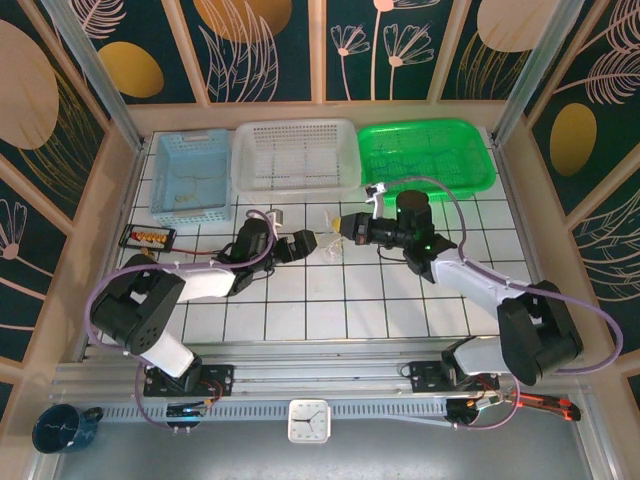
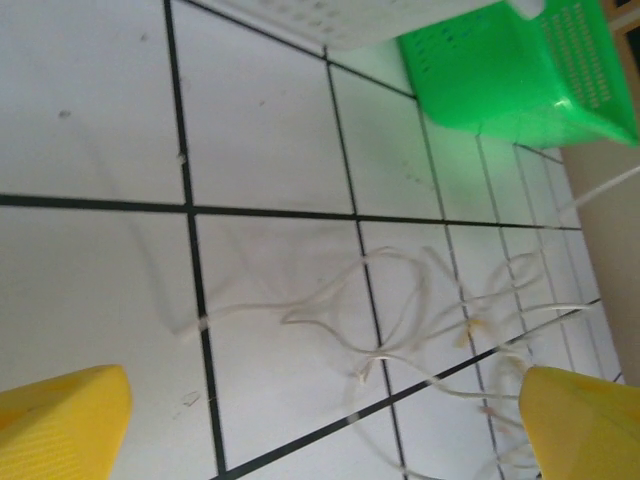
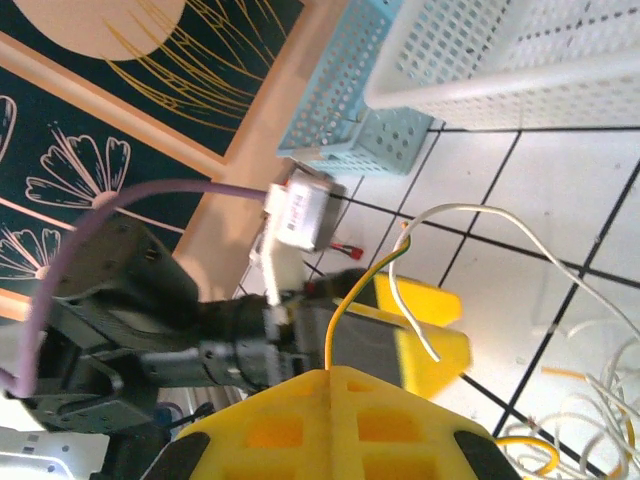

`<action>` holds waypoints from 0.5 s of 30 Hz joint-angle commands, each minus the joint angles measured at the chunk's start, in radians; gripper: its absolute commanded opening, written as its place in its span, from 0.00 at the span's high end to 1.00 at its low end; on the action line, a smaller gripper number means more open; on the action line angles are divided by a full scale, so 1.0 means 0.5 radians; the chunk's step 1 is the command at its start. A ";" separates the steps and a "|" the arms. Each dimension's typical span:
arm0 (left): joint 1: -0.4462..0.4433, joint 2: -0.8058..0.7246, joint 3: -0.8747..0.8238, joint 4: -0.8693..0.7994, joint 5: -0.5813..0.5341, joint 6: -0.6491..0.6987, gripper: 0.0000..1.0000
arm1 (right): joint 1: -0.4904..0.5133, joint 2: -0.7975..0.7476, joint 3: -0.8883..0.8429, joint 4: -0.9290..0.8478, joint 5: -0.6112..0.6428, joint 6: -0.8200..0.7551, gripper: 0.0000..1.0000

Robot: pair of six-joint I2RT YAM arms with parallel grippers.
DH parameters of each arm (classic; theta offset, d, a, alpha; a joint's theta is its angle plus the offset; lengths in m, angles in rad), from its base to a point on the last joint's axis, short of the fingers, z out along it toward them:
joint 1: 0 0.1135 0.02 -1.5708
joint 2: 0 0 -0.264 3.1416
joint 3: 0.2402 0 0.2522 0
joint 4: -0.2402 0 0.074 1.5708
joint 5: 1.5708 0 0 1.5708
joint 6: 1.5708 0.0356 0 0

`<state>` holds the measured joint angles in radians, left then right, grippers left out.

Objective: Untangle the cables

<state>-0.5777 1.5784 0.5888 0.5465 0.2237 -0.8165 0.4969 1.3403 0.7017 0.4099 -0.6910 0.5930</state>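
The cables are a small tangle of thin whitish and yellowish wires lying on the white tiled floor between my two grippers. In the left wrist view the cables loop loosely over the tile lines, and my left gripper stands wide open above them with nothing between its yellow fingers. My right gripper is shut on a yellow-green wire that rises from the seam of its jaws. A white wire arcs beside it. More loose cables lie on the floor below. In the top view, the left gripper faces the right gripper.
Three baskets line the back: blue, white and green. A black tray with small orange parts lies at the left. The white basket stands just beyond the cables.
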 commanded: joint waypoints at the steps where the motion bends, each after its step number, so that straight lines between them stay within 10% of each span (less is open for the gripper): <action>1: 0.008 -0.036 0.027 0.049 0.003 0.024 0.01 | -0.008 0.019 -0.020 0.151 -0.080 0.048 1.00; 15: 0.005 0.260 0.314 0.261 0.141 -0.055 0.01 | 0.069 -0.006 -0.015 0.264 -0.115 0.165 1.00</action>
<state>-0.5777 1.6821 0.7040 0.6121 0.2649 -0.8253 0.5152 1.3491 0.6971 0.4732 -0.7280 0.6472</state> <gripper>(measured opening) 0.989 0.052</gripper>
